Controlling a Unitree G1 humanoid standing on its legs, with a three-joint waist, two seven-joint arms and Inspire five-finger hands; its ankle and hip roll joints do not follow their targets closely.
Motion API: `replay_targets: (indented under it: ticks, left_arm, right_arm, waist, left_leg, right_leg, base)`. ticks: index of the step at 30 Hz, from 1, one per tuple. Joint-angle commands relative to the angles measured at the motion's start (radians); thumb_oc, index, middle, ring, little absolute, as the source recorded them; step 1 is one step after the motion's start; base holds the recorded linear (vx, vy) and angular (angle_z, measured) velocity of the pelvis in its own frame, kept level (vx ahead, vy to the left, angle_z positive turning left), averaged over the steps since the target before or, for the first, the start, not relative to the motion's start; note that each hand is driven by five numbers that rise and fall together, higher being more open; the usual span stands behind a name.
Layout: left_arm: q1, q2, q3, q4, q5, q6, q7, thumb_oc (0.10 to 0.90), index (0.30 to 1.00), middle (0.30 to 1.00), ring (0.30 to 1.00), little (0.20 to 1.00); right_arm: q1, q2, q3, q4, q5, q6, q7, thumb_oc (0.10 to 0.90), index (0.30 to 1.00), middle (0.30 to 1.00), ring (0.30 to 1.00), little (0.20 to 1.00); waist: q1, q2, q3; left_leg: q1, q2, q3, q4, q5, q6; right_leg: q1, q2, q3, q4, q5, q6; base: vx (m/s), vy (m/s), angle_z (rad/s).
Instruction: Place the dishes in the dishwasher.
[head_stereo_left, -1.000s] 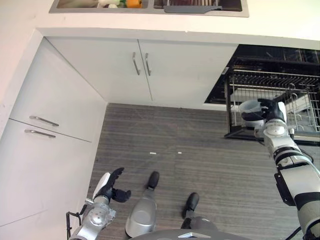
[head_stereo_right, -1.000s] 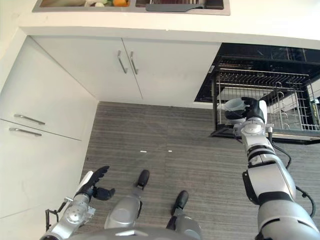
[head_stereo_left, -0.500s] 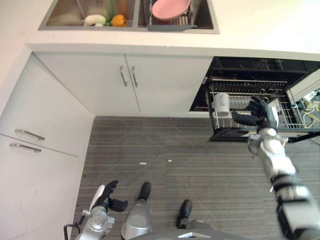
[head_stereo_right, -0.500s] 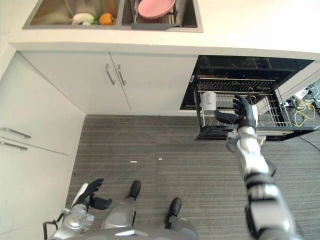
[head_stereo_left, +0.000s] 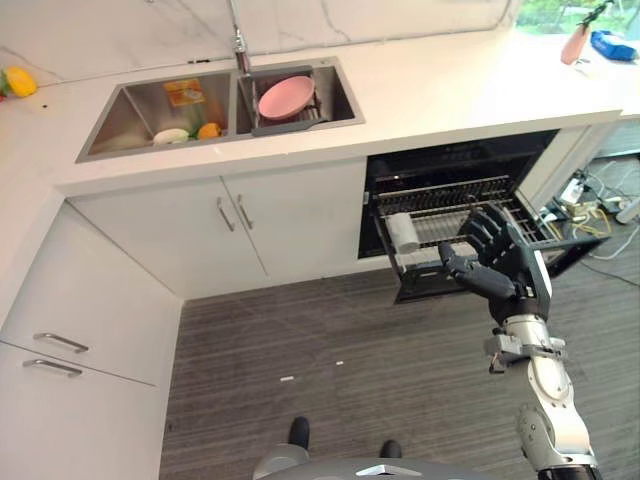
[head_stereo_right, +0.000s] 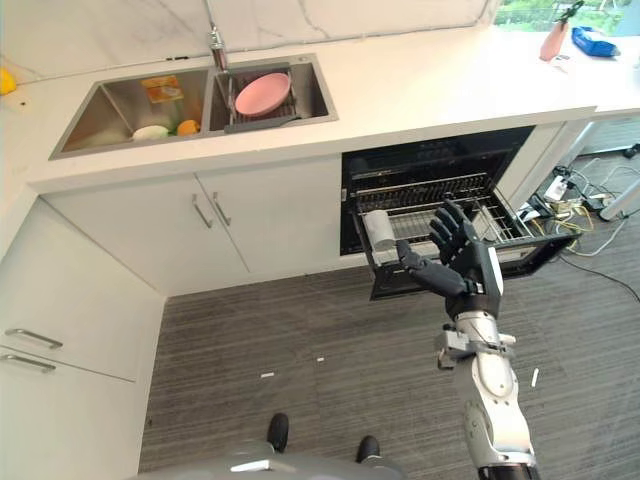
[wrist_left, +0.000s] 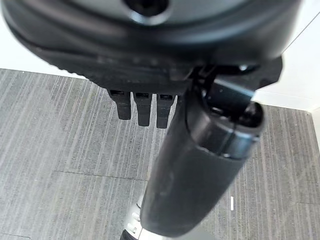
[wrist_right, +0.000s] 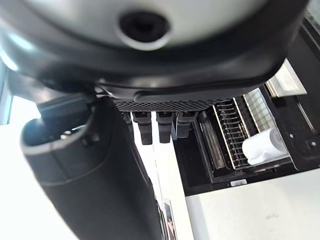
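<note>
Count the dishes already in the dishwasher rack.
1: a white cup lying on its side at the rack's left front corner. Further back, the rack is partly hidden behind the open right hand.

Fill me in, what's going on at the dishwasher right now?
The right hand hangs open in front of the pulled-out dishwasher rack and holds nothing. A white cup lies on its side at the rack's left end. A pink plate sits in the sink on the counter, not yet loaded. The left hand is down over the floor with fingers straight.
</note>
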Motion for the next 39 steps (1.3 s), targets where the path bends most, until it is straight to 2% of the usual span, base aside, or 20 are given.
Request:
replay_targets:
  ticks: [1, 2, 3, 4, 8, 9, 12, 14, 16, 17, 21, 23, 24, 25, 27, 28, 30, 31, 32, 39]
  left_arm:
    - [-0.078, 0.046, -0.057, 0.028, 0.002, -0.011, 0.017, 0.800, 0.900, 0.900, 0.900, 0.900]
    - [-0.080, 0.045, -0.065, 0.022, 0.011, -0.014, 0.018, 0.800, 0.900, 0.900, 0.900, 0.900]
    - [-0.081, 0.045, -0.065, 0.022, 0.012, -0.014, 0.018, 0.800, 0.900, 0.900, 0.900, 0.900]
    - [-0.083, 0.042, -0.068, 0.016, 0.020, -0.015, 0.016, 0.800, 0.900, 0.900, 0.900, 0.900]
    - [-0.071, 0.035, -0.058, 0.016, 0.027, -0.012, 0.019, 0.800, 0.900, 0.900, 0.900, 0.900]
    - [-0.063, 0.030, -0.060, 0.023, 0.031, -0.009, 0.028, 0.800, 0.900, 0.900, 0.900, 0.900]
    - [-0.006, 0.023, -0.061, 0.008, 0.031, -0.027, 0.029, 0.800, 0.900, 0.900, 0.900, 0.900]
    - [0.074, 0.007, -0.061, -0.054, 0.049, -0.024, 0.018, 0.800, 0.900, 0.900, 0.900, 0.900]
    - [0.097, 0.009, -0.095, -0.071, 0.066, -0.036, 0.007, 0.800, 0.900, 0.900, 0.900, 0.900]
    - [0.097, 0.011, -0.095, -0.071, 0.066, -0.036, 0.006, 0.800, 0.900, 0.900, 0.900, 0.900]
    - [0.081, 0.038, -0.134, -0.121, 0.083, -0.043, -0.002, 0.800, 0.900, 0.900, 0.900, 0.900]
    - [0.076, 0.045, -0.133, -0.125, 0.082, -0.046, -0.003, 0.800, 0.900, 0.900, 0.900, 0.900]
    - [0.070, 0.052, -0.135, -0.130, 0.081, -0.049, -0.002, 0.800, 0.900, 0.900, 0.900, 0.900]
    - [0.074, 0.067, -0.143, -0.169, 0.089, -0.051, -0.004, 0.800, 0.900, 0.900, 0.900, 0.900]
    - [0.085, 0.076, -0.136, -0.180, 0.076, -0.055, -0.006, 0.800, 0.900, 0.900, 0.900, 0.900]
    - [0.082, 0.082, -0.140, -0.176, 0.073, -0.057, -0.011, 0.800, 0.900, 0.900, 0.900, 0.900]
    - [-0.042, 0.102, -0.178, -0.132, 0.083, -0.057, 0.009, 0.800, 0.900, 0.900, 0.900, 0.900]
    - [-0.042, 0.102, -0.178, -0.132, 0.083, -0.057, 0.009, 0.800, 0.900, 0.900, 0.900, 0.900]
    - [-0.090, 0.094, -0.169, -0.095, 0.051, -0.051, -0.005, 0.800, 0.900, 0.900, 0.900, 0.900]
    - [-0.066, 0.087, -0.196, -0.077, 0.082, -0.045, -0.033, 0.800, 0.900, 0.900, 0.900, 0.900]
  right_arm:
    - [-0.150, -0.073, -0.059, -0.178, -0.058, -0.132, 0.001, 0.800, 0.900, 0.900, 0.900, 0.900]
    - [-0.158, -0.075, -0.057, -0.178, -0.064, -0.129, -0.002, 0.800, 0.900, 0.900, 0.900, 0.900]
    - [-0.159, -0.074, -0.057, -0.177, -0.064, -0.129, -0.002, 0.800, 0.900, 0.900, 0.900, 0.900]
    - [-0.160, -0.070, -0.063, -0.176, -0.070, -0.125, -0.008, 0.800, 0.900, 0.900, 0.900, 0.900]
    - [-0.177, -0.057, -0.056, -0.179, -0.097, -0.122, -0.015, 0.800, 0.900, 0.900, 0.900, 0.900]
    - [-0.179, -0.057, -0.045, -0.173, -0.114, -0.128, -0.017, 0.800, 0.900, 0.900, 0.900, 0.900]
    - [-0.167, -0.066, -0.061, -0.157, -0.160, -0.111, -0.035, 0.800, 0.900, 0.900, 0.900, 0.900]
    - [-0.168, -0.063, -0.106, -0.170, -0.190, -0.115, -0.058, 0.800, 0.900, 0.900, 0.900, 0.900]
    - [-0.170, -0.046, -0.128, -0.176, -0.203, -0.119, -0.064, 0.800, 0.900, 0.900, 0.900, 0.900]
    - [-0.169, -0.045, -0.128, -0.176, -0.203, -0.119, -0.063, 0.800, 0.900, 0.900, 0.900, 0.900]
    - [-0.168, -0.031, -0.141, -0.184, -0.239, -0.118, -0.075, 0.800, 0.900, 0.900, 0.900, 0.900]
    - [-0.172, -0.028, -0.143, -0.183, -0.250, -0.117, -0.080, 0.800, 0.900, 0.900, 0.900, 0.900]
    - [-0.179, -0.025, -0.145, -0.182, -0.265, -0.117, -0.085, 0.800, 0.900, 0.900, 0.900, 0.900]
    - [-0.176, -0.020, -0.150, -0.180, -0.287, -0.114, -0.093, 0.800, 0.900, 0.900, 0.900, 0.900]
    - [-0.175, -0.016, -0.160, -0.174, -0.299, -0.113, -0.099, 0.800, 0.900, 0.900, 0.900, 0.900]
    - [-0.172, -0.012, -0.167, -0.167, -0.310, -0.115, -0.114, 0.800, 0.900, 0.900, 0.900, 0.900]
    - [-0.144, -0.010, -0.143, -0.166, -0.296, -0.109, -0.086, 0.800, 0.900, 0.900, 0.900, 0.900]
    - [-0.144, -0.010, -0.143, -0.166, -0.296, -0.109, -0.086, 0.800, 0.900, 0.900, 0.900, 0.900]
    - [-0.115, -0.006, -0.161, -0.188, -0.287, -0.112, -0.073, 0.800, 0.900, 0.900, 0.900, 0.900]
    - [-0.096, -0.013, -0.189, -0.176, -0.288, -0.124, -0.096, 0.800, 0.900, 0.900, 0.900, 0.900]
  waist:
    - [0.034, -0.055, 0.099]
    - [0.040, -0.067, 0.110]
    - [0.039, -0.064, 0.110]
    - [0.041, -0.062, 0.107]
    - [0.079, -0.048, 0.084]
    - [0.100, -0.035, 0.071]
    - [0.110, -0.035, 0.054]
    - [0.140, -0.042, 0.036]
    - [0.160, -0.068, 0.016]
    - [0.160, -0.071, 0.016]
    - [0.171, -0.119, -0.006]
    - [0.170, -0.120, -0.010]
    - [0.166, -0.126, -0.008]
    - [0.155, -0.130, 0.003]
    - [0.131, -0.098, 0.021]
    - [0.116, -0.081, 0.029]
    - [0.033, -0.067, 0.028]
    - [0.033, -0.067, 0.028]
    - [-0.024, -0.070, 0.050]
    - [-0.071, -0.066, 0.059]
  left_leg:
    - [-0.140, 0.053, 0.093, 0.424, 0.065, -0.059]
    - [-0.182, 0.047, 0.134, 0.495, 0.071, -0.060]
    - [-0.189, 0.049, 0.132, 0.506, 0.065, -0.060]
    - [-0.218, 0.055, 0.178, 0.492, 0.070, -0.056]
    - [-0.276, 0.049, 0.242, 0.293, 0.067, -0.030]
    - [-0.288, 0.070, 0.242, 0.098, 0.143, -0.055]
    - [-0.275, 0.085, 0.268, 0.021, 0.186, -0.057]
    - [-0.243, 0.065, 0.280, -0.007, 0.186, -0.031]
    - [-0.211, 0.018, 0.266, -0.019, 0.148, 0.016]
    - [-0.211, 0.014, 0.266, -0.018, 0.147, 0.017]
    - [-0.176, -0.079, 0.241, -0.035, 0.076, 0.080]
    - [-0.161, -0.094, 0.234, -0.048, 0.060, 0.091]
    - [-0.139, -0.117, 0.229, -0.063, 0.045, 0.105]
    - [-0.098, -0.164, 0.191, -0.070, 0.011, 0.137]
    - [-0.052, -0.171, 0.148, -0.078, -0.011, 0.161]
    - [-0.032, -0.172, 0.123, -0.081, -0.024, 0.167]
    - [0.023, -0.171, 0.056, -0.099, -0.043, 0.164]
    - [0.023, -0.171, 0.056, -0.099, -0.043, 0.164]
    - [0.083, -0.195, -0.012, -0.103, -0.059, 0.157]
    - [0.131, -0.210, -0.103, -0.099, -0.078, 0.129]
  right_leg:
    - [0.113, -0.056, 0.001, 0.017, -0.117, 0.016]
    - [0.131, -0.062, -0.008, 0.010, -0.124, 0.011]
    - [0.131, -0.060, -0.008, 0.009, -0.124, 0.011]
    - [0.145, -0.056, -0.017, 0.001, -0.133, 0.011]
    - [0.183, -0.036, -0.002, -0.017, -0.166, 0.026]
    - [0.209, -0.024, 0.006, -0.017, -0.191, 0.044]
    - [0.249, -0.023, 0.008, -0.017, -0.203, 0.054]
    - [0.266, -0.027, -0.007, -0.013, -0.202, 0.062]
    - [0.267, -0.059, -0.030, 0.039, -0.214, 0.077]
    - [0.267, -0.062, -0.031, 0.042, -0.217, 0.079]
    - [0.217, -0.150, -0.057, 0.192, -0.141, 0.130]
    - [0.189, -0.165, -0.056, 0.245, -0.113, 0.138]
    - [0.158, -0.186, -0.055, 0.309, -0.068, 0.154]
    - [0.112, -0.212, -0.028, 0.488, 0.054, 0.176]
    - [0.050, -0.183, 0.009, 0.641, 0.098, 0.162]
    - [0.009, -0.156, 0.037, 0.702, 0.089, 0.152]
    - [-0.078, -0.028, 0.133, 0.732, 0.021, 0.128]
    - [-0.078, -0.028, 0.133, 0.732, 0.021, 0.128]
    - [-0.182, 0.031, 0.141, 0.643, -0.078, 0.095]
    - [-0.212, 0.053, 0.091, 0.494, -0.095, 0.072]
  base:
    - [-0.05, -0.252, -0.04]
    - [-0.02, -0.206, 0.25]
    - [0.05, -0.124, 0.53]
    - [0.12, -0.034, 0.47]
    - [0.26, 0.059, 0.00]
    - [0.33, 0.138, -0.62]
    - [0.31, 0.130, -0.12]
    - [0.27, 0.144, -0.34]
    - [0.26, 0.160, -0.09]
    - [0.16, 0.131, 0.44]
    - [0.17, 0.213, 0.28]
    - [0.09, 0.157, 0.50]
    - [0.17, 0.262, 0.51]
    - [0.24, 0.347, 0.77]
    - [0.20, 0.261, 1.27]
    - [0.19, 0.137, 1.84]
    - [0.19, 0.085, 1.31]
    - [0.37, 0.054, 1.59]
    - [0.37, 0.008, 1.51]
    - [0.17, -0.013, 0.71]
